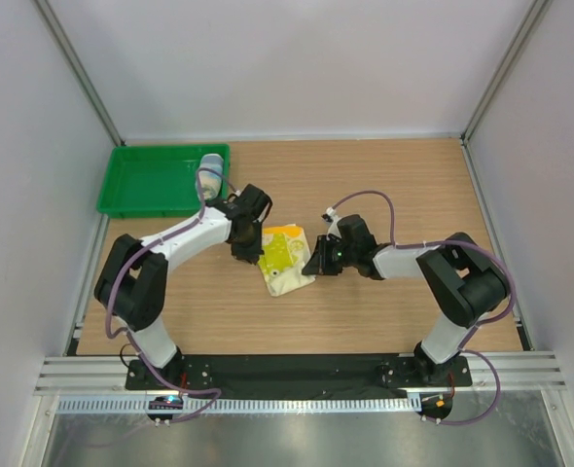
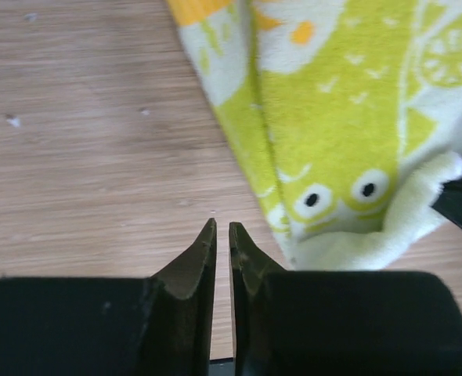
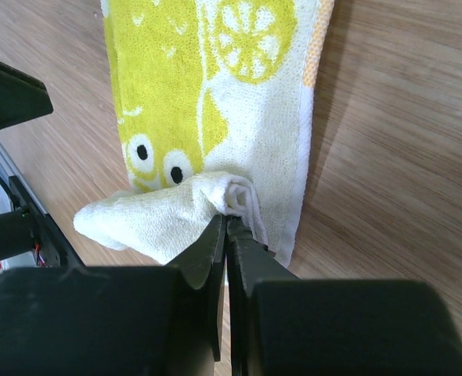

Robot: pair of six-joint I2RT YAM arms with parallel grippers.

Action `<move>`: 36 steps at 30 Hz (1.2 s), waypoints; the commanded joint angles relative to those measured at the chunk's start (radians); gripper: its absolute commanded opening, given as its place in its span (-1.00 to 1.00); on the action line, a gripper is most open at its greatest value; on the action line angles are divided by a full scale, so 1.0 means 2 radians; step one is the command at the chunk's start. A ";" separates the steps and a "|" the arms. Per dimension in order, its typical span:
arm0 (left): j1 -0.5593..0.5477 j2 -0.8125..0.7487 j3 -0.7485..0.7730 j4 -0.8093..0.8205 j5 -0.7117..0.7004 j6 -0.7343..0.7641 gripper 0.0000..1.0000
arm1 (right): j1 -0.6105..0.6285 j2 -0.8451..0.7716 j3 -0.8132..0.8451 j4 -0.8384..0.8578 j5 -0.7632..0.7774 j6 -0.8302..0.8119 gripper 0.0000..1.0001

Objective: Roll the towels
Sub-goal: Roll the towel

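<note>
The light blue towel (image 1: 211, 163) looks already rolled. It sits in the green tray (image 1: 136, 190), beyond the left tool (image 2: 221, 229). The yellow-green towel (image 3: 184, 86) lies mostly flat on the counter (image 1: 394, 185) between both tools. Only its near end is curled, at the tips of the right tool (image 3: 225, 221), which pinches that fold. The left tool's jaws are almost pressed together on nothing, with the towel just to their right — most of the rolling remains.

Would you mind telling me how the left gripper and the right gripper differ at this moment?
The right gripper pinches the curled end of the yellow-green towel; the left gripper holds nothing. The right gripper sits over the cloth, while the left gripper is over the table beside it. Both have jaws almost together.
</note>
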 commanded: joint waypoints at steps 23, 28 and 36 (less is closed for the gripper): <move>-0.124 -0.005 -0.108 0.208 0.047 0.040 -0.37 | 0.003 -0.016 0.015 -0.108 0.062 -0.020 -0.84; -0.107 -0.001 -0.134 0.226 0.035 0.044 -0.41 | -0.002 -0.015 0.024 -0.128 0.074 -0.031 -0.85; -0.079 -0.017 -0.170 0.252 0.033 0.047 -0.39 | -0.007 0.016 0.051 -0.151 0.091 -0.046 -0.84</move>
